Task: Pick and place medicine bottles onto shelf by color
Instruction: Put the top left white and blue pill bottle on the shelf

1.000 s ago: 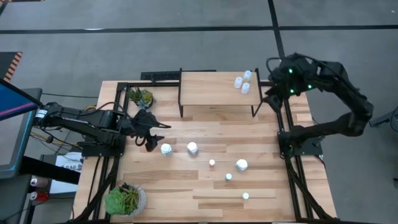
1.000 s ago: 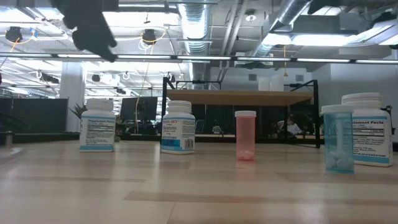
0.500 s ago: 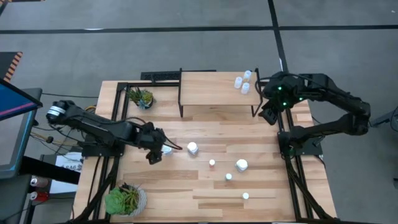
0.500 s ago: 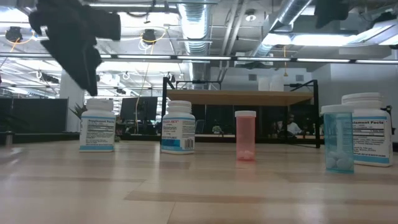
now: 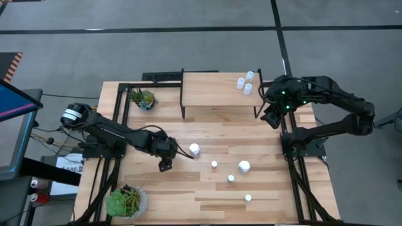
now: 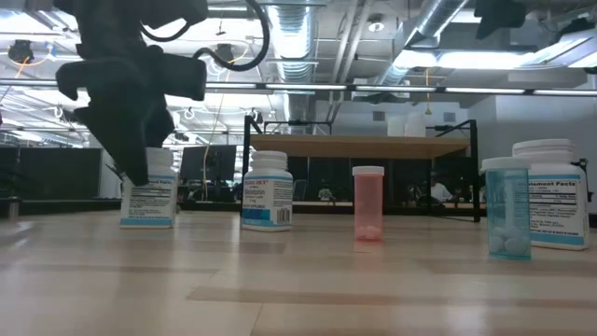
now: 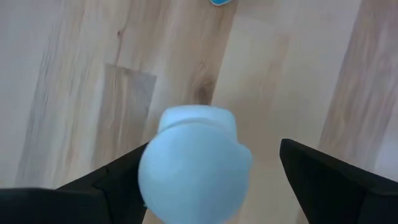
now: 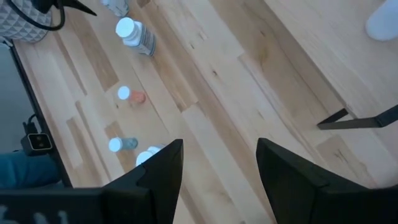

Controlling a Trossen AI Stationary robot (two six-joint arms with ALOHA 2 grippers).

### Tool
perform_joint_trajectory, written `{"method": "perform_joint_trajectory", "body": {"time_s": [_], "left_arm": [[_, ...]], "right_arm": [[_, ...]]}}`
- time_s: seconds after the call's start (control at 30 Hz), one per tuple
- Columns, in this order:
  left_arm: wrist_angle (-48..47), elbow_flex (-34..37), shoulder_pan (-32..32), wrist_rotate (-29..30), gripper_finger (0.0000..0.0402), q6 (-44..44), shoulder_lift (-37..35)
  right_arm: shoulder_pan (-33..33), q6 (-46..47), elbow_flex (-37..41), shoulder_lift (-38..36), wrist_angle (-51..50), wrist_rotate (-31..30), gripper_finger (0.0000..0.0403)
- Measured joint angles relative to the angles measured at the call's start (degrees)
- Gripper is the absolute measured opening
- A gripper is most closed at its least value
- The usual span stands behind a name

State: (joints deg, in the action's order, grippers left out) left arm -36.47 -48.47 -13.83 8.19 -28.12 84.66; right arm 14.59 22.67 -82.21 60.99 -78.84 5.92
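Open-plan lab, exposed ceiling ducts (image 6: 308, 37)

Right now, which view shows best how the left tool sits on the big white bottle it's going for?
Left wrist view: the white bottle sits between the open left tool fingers, cap up. High view: the arm hides the bottle. Low view: the tool covers its top. Right wrist view: only far off.

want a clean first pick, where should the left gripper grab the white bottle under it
Grip the white bottle across its round cap, coming straight down. It stands upright, and the left gripper already hangs above it, fingers open on either side. The next bottle stands apart, so nothing crowds the fingers.
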Motion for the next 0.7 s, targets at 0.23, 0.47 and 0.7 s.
{"method": "perform_joint_trajectory", "body": {"time_s": [0.23,0.47,0.7], "left_arm": [[-0.42,0.00,0.64,0.12,0.0301,1.53,-0.17],[-0.44,-0.42,1.96,-3.58,0.0166,2.94,-0.17],[-7.73,-10.35,7.62,-10.90,0.0132,9.80,-1.56]], "right_arm": [[0.00,-0.02,0.00,0.04,0.00,-0.01,0.0224],[0.00,-0.04,0.00,0.04,0.02,-0.01,0.0224],[0.00,-0.11,-0.02,0.04,0.04,-0.01,0.0224]]}}
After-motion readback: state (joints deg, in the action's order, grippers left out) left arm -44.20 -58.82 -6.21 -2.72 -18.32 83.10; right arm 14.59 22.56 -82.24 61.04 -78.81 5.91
